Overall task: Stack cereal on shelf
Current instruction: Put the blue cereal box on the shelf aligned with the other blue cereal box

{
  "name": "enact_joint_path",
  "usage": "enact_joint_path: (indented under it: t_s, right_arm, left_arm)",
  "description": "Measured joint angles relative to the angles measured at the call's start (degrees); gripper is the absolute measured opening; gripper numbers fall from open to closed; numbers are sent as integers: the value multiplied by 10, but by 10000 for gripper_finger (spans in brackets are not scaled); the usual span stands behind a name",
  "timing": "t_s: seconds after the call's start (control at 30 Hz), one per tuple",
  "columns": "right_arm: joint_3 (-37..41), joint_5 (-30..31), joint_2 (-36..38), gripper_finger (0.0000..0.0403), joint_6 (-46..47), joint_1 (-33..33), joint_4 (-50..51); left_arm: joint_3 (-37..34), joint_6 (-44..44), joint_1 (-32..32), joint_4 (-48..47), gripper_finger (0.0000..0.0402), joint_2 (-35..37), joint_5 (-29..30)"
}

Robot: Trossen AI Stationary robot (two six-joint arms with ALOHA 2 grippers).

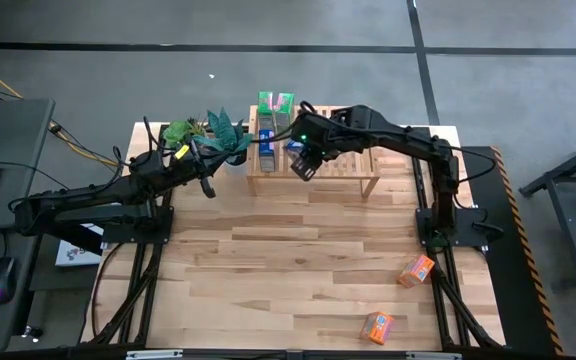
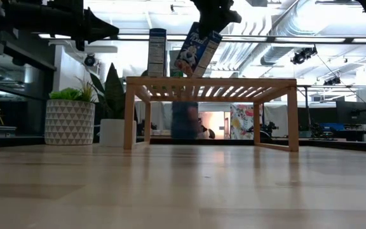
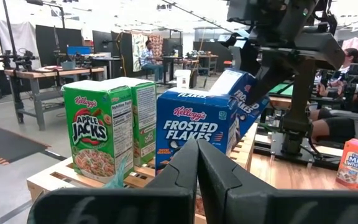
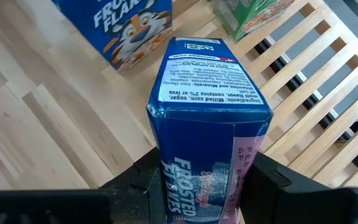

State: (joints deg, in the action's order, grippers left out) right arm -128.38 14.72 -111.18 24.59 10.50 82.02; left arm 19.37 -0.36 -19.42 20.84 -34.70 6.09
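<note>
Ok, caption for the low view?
Right gripper holds a tilted blue cereal box on the shelf, beside an upright blue box.

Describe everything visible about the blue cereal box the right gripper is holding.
The held blue box is a small cardboard Frosted Flakes carton with white lettering and a printed ingredients panel. The right gripper is shut on its two sides. The box is tilted, its lower edge resting on the slatted wooden shelf, beside a second blue box standing upright there.

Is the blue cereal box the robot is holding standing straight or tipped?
Tipped. In the low view the blue box leans on the shelf, gripped by the right gripper.
</note>
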Motion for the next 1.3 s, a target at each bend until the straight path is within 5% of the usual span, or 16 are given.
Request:
enact_joint_path:
  t_s: [1.3]
  right_arm:
    - [0,2,-29,194,-41,1,-26]
  left_arm:
    - [0,0,0,-2,0,0,0]
